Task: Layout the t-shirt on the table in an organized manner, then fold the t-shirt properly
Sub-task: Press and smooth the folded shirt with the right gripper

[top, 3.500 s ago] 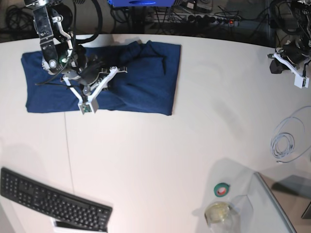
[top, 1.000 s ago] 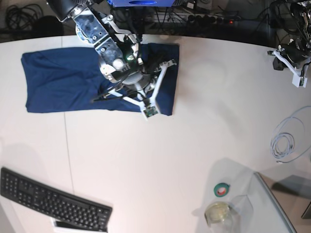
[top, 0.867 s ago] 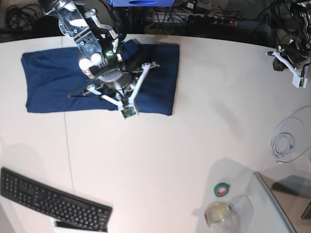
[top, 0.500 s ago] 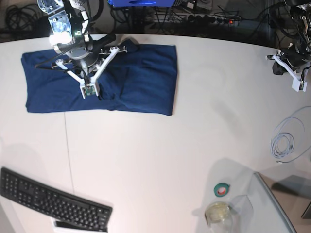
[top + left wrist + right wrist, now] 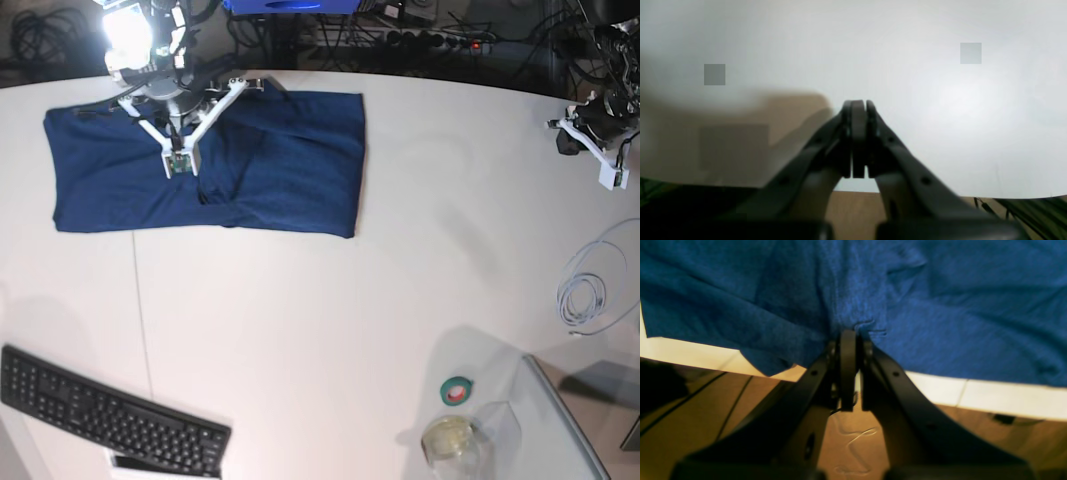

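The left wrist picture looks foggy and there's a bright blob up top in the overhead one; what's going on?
Left wrist view: only the shut left gripper is sharp; the pale background is out of focus. Base view: a glaring white light washes out the right arm above the t-shirt.

Nearly closed right gripper [image 5: 848,336] at wrinkled t-shirt [image 5: 940,306] near table [image 5: 990,393] edge

Black tapered claw [image 5: 848,340] fingers, white wrist brackets [image 5: 180,125]

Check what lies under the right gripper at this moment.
Under the right gripper lies the t-shirt, spread on the table. The fabric puckers at its tips. Whether the tips pinch the fabric is hidden; so is the tabletop beneath.
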Controlling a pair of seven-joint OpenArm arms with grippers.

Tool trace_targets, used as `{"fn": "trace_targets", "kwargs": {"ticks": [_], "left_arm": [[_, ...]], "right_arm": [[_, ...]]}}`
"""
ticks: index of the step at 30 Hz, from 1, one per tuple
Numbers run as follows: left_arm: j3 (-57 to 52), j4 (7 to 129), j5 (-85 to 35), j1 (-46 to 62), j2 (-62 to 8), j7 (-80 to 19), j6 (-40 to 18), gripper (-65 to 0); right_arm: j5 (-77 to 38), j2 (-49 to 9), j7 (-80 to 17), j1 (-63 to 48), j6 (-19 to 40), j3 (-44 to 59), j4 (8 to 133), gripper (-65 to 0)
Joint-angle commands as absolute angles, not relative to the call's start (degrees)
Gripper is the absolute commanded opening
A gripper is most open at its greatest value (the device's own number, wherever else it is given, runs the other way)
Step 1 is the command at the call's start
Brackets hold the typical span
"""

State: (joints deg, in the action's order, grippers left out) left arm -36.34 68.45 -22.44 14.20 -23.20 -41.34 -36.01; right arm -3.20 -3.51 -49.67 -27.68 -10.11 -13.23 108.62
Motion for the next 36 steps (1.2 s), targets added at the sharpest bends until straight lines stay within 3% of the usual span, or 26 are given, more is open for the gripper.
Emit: {"fn": "trace_targets", "kwargs": {"ticks": [1, 4, 6, 11, 18, 24, 29, 36], "left_arm": [[-36.88, 69.32, -22.81, 14.11, -24.57, -40.57, -36.09, -65.0], [-36.88, 69.23, -22.81, 14.11, -24.66, -40.57, -36.09, -65.0], [-36.88, 69.23, -22.81, 14.11, -24.75, -40.57, -36.09, -65.0], [-36.88, 69.14, -22.81, 14.11, -24.75, -40.57, -36.09, -65.0], [-36.88, 69.14, -22.81, 14.11, -24.66, -40.57, -36.09, -65.0], [-36.88, 69.14, -22.81, 14.29, -24.66, -40.57, -36.09, -65.0], [-36.88, 69.14, -22.81, 14.20, -24.57, -40.57, -36.09, -65.0], [-36.88, 69.05, -22.81, 14.20, -24.57, -40.57, -36.09, -65.0]], "right_arm": [[-3.03, -2.86, -49.80, -27.56, -10.42, -12.26, 109.41, -54.2], [-3.03, -1.54, -53.76, -27.21, -10.42, -9.98, 110.37, -38.6], [-3.03, -1.36, -54.02, -27.30, -10.42, -9.19, 113.36, -33.3], [-3.03, -1.36, -52.26, -21.14, -10.42, -9.36, 113.98, -33.8], [-3.03, -1.27, -60.44, -7.87, -10.42, -13.58, 105.27, -33.6], [-2.95, 0.66, -61.41, -5.23, -12.18, -14.90, 100.44, -33.5], [-2.95, 0.75, -60.18, -1.98, -17.54, -15.34, 92.79, -23.3], [-3.03, 0.66, -57.54, -1.80, -17.54, -14.90, 89.27, -25.2]]}}
